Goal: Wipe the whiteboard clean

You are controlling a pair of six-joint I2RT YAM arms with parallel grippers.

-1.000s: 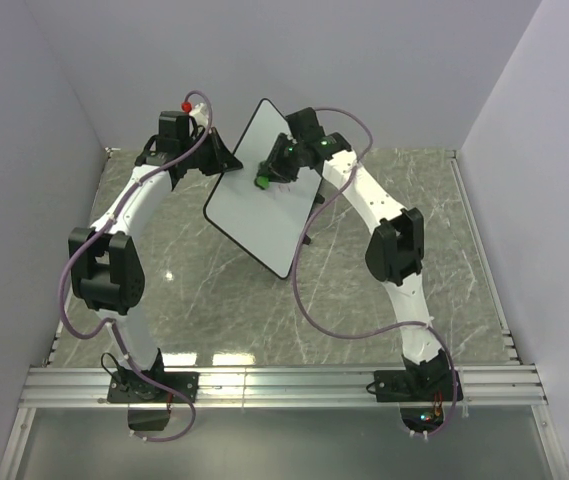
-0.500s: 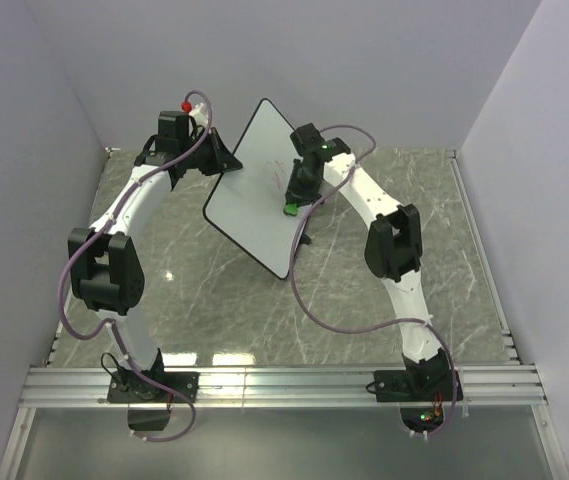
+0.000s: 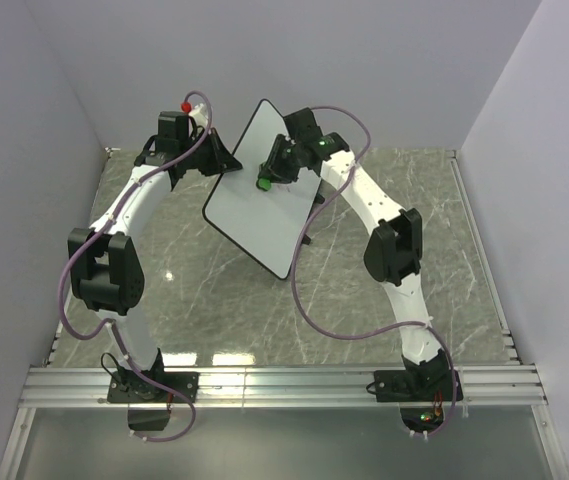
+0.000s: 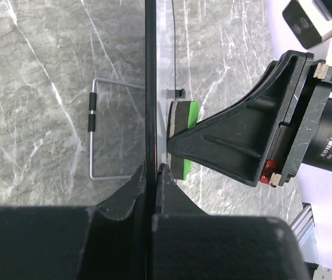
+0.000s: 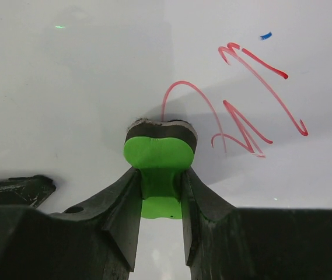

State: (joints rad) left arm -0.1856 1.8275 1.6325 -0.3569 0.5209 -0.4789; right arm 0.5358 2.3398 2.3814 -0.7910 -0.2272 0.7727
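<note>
Top external view – left arm arcs up from its base at the near left and reaches toward the far middle. Left end effector is clamped on the left edge of the whiteboard. Right arm mirrors it from the near right, wrist bent in toward the board's face. Right end effector pinches a green eraser.

Whiteboard sits over the far middle of the grey marbled surface, between the two wrists. It is tilted, white face turned toward the right arm and the camera, with one rounded corner highest at the far side. Long axis runs from that far corner down toward the near one. Cannot tell whether the low edge touches the surface.

Left wrist view – board seen edge-on, a thin dark line running straight up from between the closed fingers. Eraser is pressed flat against its right side. A wire stand shows on its left side.

Right wrist view – eraser gripped narrow between the fingers, its dark pad against the board. Red scribbles lie just right of it; one red arc meets the pad.
</note>
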